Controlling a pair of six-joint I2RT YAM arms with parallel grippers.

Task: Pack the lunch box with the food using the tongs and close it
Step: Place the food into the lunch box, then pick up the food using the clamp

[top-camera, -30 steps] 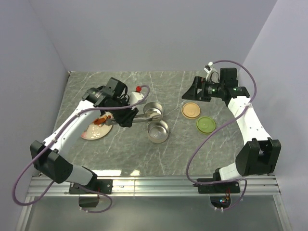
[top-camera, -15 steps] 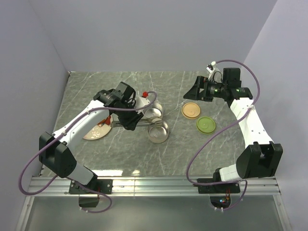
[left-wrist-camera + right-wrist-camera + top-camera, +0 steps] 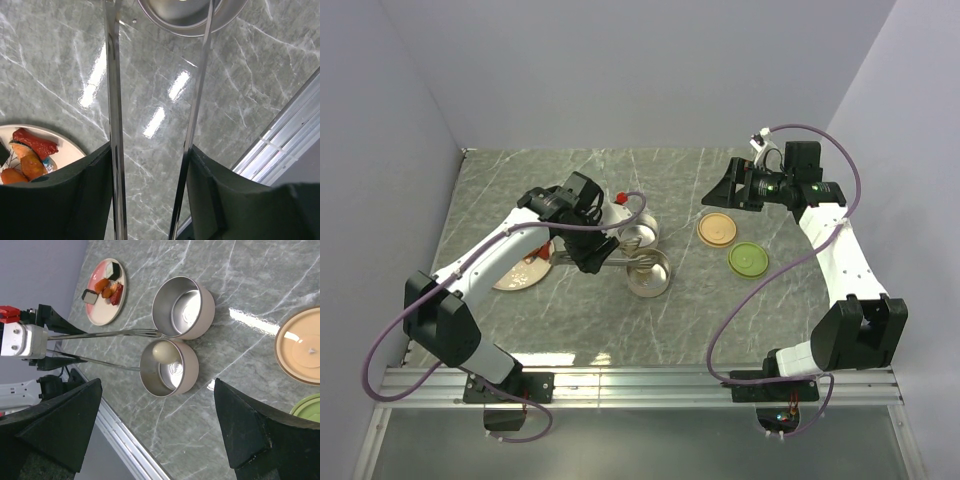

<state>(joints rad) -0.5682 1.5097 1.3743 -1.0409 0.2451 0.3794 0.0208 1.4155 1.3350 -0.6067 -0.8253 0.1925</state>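
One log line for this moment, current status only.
left hand: gripping tongs | ball: in near tin | right hand: open, empty | orange lid, green lid: off

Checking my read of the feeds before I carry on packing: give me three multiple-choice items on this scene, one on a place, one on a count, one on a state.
1. Of the two round shiny steel tins, the near tin, closer to the robot, and the far tin, which holds the whitish round ball?
A) the near tin
B) the far tin
C) neither

2. How many flat round lids lie off the tins?
A) none
B) one
C) two

3. The right gripper is:
A) open, holding nothing
B) shut on a lid
C) shut on a tin

Answers:
1 A: the ball sits inside the near tin's rim, and the far tin is empty.
2 C: the pale orange lid and the green lid both lie apart from the tins.
3 A: its fingers stand wide with nothing between them.
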